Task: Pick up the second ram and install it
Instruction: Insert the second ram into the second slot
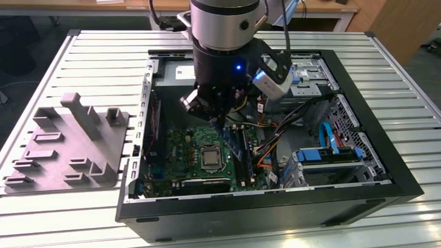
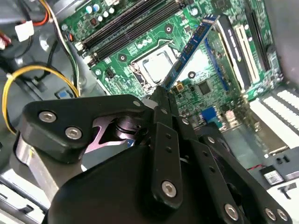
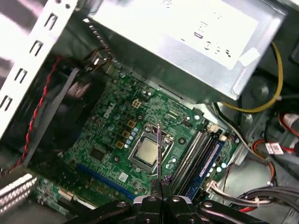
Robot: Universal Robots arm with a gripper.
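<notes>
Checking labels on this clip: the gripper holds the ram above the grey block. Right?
No. The gripper holds the ram above the motherboard, as the second wrist view shows; the grey block stands outside the case in the exterior view.

**ARM AND GRIPPER STATUS: VERTICAL POSE, FINGERS CLAMPED**

In the exterior view the arm (image 1: 224, 23) stands near-vertical at the far middle of the scene. Its last links are stacked one over the other. A silver joint housing sits on top, with the black wrist section (image 1: 220, 70) directly below. A blue indicator light (image 1: 238, 66) is lit on the near face of the wrist section.

The gripper (image 1: 214, 118) hangs beneath the wrist and points straight down. In both wrist views its black fingers (image 2: 161, 100) (image 3: 150, 201) converge to a narrow tip. The jaws are closed on the second ram (image 2: 189, 49) (image 3: 159, 154), gripped by one end. The stick projects beyond the fingertips, roughly in line with the fingers.
</notes>
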